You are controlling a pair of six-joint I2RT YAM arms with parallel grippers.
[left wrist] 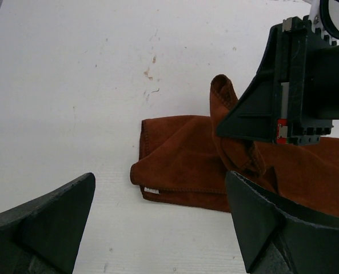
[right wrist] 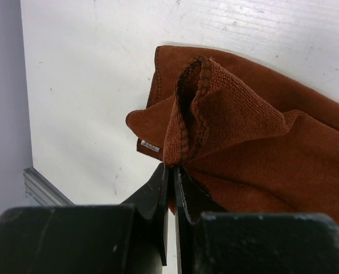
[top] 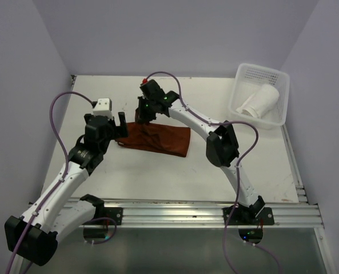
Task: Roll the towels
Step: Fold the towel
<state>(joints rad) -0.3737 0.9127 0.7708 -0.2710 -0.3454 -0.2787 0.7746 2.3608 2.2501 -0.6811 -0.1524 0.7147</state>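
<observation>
A rust-brown towel (top: 168,140) lies folded on the white table. My right gripper (top: 142,117) is shut on a pinched fold at the towel's far left end and holds that fold raised off the table; in the right wrist view the fold (right wrist: 215,108) rises from between its closed fingertips (right wrist: 172,166). My left gripper (top: 106,121) is open and empty just left of the towel. In the left wrist view its fingers (left wrist: 55,211) frame the towel's near left corner (left wrist: 180,165), with the right gripper (left wrist: 283,131) above the cloth.
A white mesh basket (top: 283,80) at the far right holds a rolled white towel (top: 259,101). The towel's small white tag (left wrist: 151,190) shows at its near left corner. Purple walls stand at the left, back and right. A metal rail (top: 186,211) runs along the near edge.
</observation>
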